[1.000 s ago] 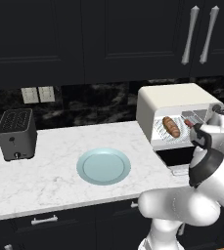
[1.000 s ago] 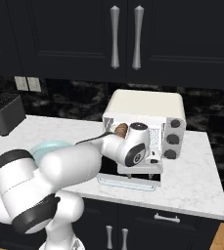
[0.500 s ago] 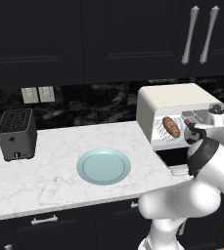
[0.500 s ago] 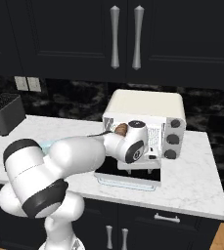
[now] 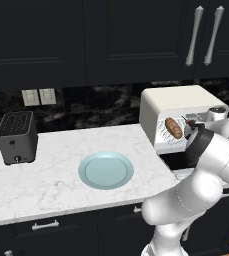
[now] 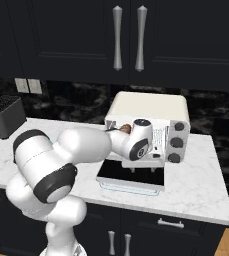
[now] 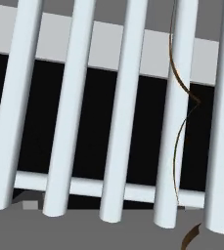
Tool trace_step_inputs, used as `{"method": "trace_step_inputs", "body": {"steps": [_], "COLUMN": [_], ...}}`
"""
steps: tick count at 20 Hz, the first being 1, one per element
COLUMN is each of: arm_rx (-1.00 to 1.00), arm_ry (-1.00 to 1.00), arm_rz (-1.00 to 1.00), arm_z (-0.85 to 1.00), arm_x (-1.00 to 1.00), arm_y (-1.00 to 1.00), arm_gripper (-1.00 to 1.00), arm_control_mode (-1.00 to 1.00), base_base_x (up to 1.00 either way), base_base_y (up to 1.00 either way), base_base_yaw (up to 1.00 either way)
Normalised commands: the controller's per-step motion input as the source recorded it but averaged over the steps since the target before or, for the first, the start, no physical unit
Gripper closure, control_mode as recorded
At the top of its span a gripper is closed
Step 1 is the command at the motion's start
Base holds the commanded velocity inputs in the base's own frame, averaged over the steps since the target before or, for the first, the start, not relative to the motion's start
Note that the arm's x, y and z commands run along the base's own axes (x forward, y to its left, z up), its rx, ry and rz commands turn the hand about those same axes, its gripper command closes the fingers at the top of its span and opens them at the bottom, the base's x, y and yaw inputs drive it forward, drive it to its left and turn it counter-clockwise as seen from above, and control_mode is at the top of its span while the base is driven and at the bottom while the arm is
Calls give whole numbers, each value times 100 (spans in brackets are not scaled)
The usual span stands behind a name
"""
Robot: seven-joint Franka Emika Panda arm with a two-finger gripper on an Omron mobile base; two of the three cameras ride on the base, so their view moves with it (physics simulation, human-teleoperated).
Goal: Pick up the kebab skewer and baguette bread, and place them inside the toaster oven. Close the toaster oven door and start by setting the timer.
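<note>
Now reaching into the toaster oven [image 5: 182, 107] with gripper [image 5: 192, 125] spread wide, moving in toward the baguette bread [image 5: 174, 128] on the wire rack [image 7: 118, 127]; toaster oven door [image 6: 132, 176] lowered flat for access.

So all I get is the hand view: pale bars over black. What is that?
Observer: That is the rack inside the toaster oven, a cream box on the counter.
Visitor: Is anything on it?
Observer: Yes. The left base view shows the baguette lying on it.
Visitor: And is the thing shut?
Observer: No. In the right base view its door hangs open, folded down flat in front.
</note>
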Motion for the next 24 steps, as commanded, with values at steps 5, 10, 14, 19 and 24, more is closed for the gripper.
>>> {"method": "trace_step_inputs", "body": {"steps": [5,10,14,19,24], "arm_rx": [2,1,3,6,7], "arm_ry": [0,0,0,-2,-3], "arm_rz": [0,0,0,-10,-20], "arm_z": [0,0,0,0,0], "arm_x": [28,30,26,28,48], "arm_y": [0,0,0,0,3], "arm_gripper": [-100,-100,-100,-100,-100], "arm_control_mode": [-100,-100,-100,-100,-100], "base_base_x": [0,0,0,0,0], "base_base_y": [0,0,0,0,0], "base_base_yaw": [0,0,0,0,0]}}
